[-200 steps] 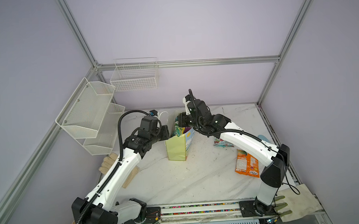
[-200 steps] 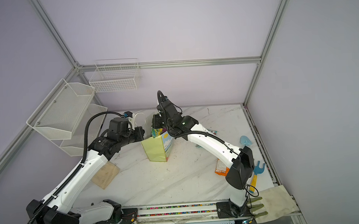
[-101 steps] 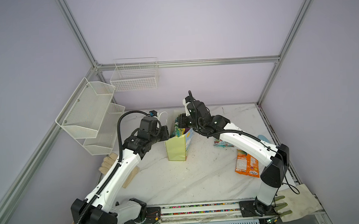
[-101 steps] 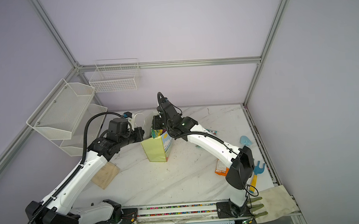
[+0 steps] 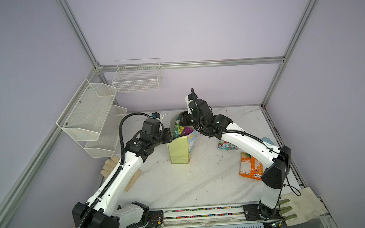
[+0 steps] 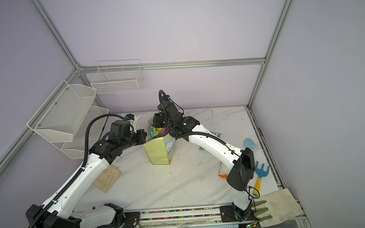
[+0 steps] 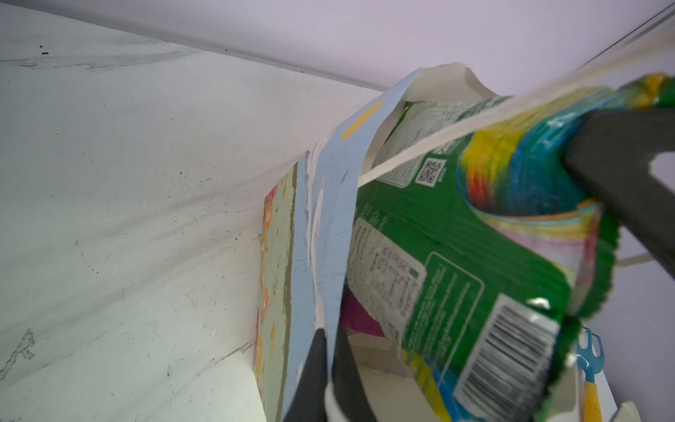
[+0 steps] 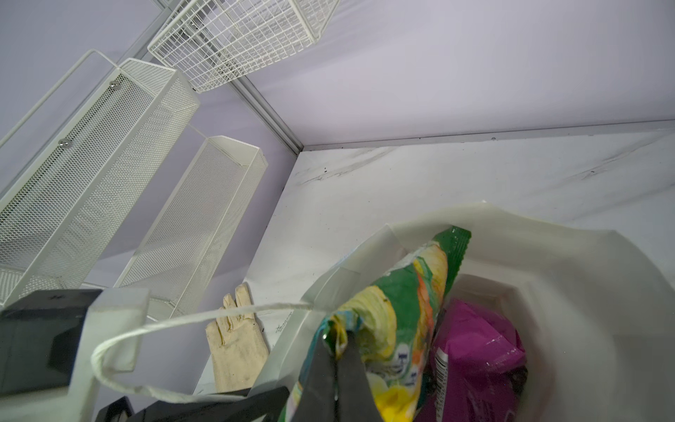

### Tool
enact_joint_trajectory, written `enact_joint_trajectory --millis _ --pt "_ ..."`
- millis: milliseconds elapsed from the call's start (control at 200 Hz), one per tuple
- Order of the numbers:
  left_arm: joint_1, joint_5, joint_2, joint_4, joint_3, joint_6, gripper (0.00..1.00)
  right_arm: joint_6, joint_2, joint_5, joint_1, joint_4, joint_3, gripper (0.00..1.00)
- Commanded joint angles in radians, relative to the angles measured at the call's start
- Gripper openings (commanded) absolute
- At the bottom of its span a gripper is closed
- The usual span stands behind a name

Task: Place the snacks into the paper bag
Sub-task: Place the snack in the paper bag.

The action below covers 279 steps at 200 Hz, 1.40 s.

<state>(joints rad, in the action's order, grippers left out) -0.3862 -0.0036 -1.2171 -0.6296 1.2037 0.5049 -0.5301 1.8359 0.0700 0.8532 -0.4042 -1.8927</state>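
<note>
Snack packet (image 8: 398, 318) hangs lengthwise into paper bag (image 5: 179, 149).

We see the tall yellow-green paper gift bag (image 5: 179, 152) upright on the desk (image 5: 191, 182), a glossy green packet (image 8: 394, 314) poking from its mouth beside a purple packet (image 8: 478, 350), with an orange packet (image 5: 249, 166) and a teal packet (image 5: 225, 145) lying flat nearby.

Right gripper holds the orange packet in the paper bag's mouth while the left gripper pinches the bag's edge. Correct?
No: the right wrist view shows the right gripper holding a green packet, not an orange one. The left gripper does pinch the paper bag's edge.
</note>
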Motion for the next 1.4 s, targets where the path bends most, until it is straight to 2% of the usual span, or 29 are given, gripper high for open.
enact_joint_trajectory --millis 0,210,240,410,485,735,945,1135,1390 --pt "0.009 -0.005 0.028 0.092 -0.019 0.0 0.0 0.001 0.028 0.001 0.004 -0.007 -0.02 0.0" --pt "0.01 -0.01 0.027 0.092 -0.018 -0.003 0.0 0.016 -0.005 -0.068 0.004 0.015 0.062 0.0" --pt "0.01 -0.01 0.026 0.092 -0.018 -0.003 0.0 0.017 -0.015 -0.078 0.006 0.024 0.075 0.05" --pt "0.01 -0.01 0.016 0.094 -0.013 -0.003 0.0 0.018 -0.062 -0.127 0.004 0.049 0.118 0.44" --pt "0.01 -0.012 0.014 0.094 -0.012 -0.003 0.0 0.019 -0.079 -0.133 0.01 0.043 0.119 0.51" --pt "0.012 -0.015 0.008 0.093 -0.007 -0.006 0.0 0.034 -0.156 -0.108 0.035 -0.004 0.084 0.57" --pt "0.015 -0.016 0.004 0.097 -0.01 -0.006 0.0 0.039 -0.255 0.009 0.036 -0.067 0.089 0.6" --pt "0.017 -0.013 0.004 0.1 -0.015 -0.008 0.0 0.033 -0.352 0.133 0.034 -0.106 0.169 0.68" --pt "0.018 -0.01 0.003 0.107 -0.021 -0.008 0.0 -0.002 -0.425 0.223 -0.003 -0.144 0.304 0.74"
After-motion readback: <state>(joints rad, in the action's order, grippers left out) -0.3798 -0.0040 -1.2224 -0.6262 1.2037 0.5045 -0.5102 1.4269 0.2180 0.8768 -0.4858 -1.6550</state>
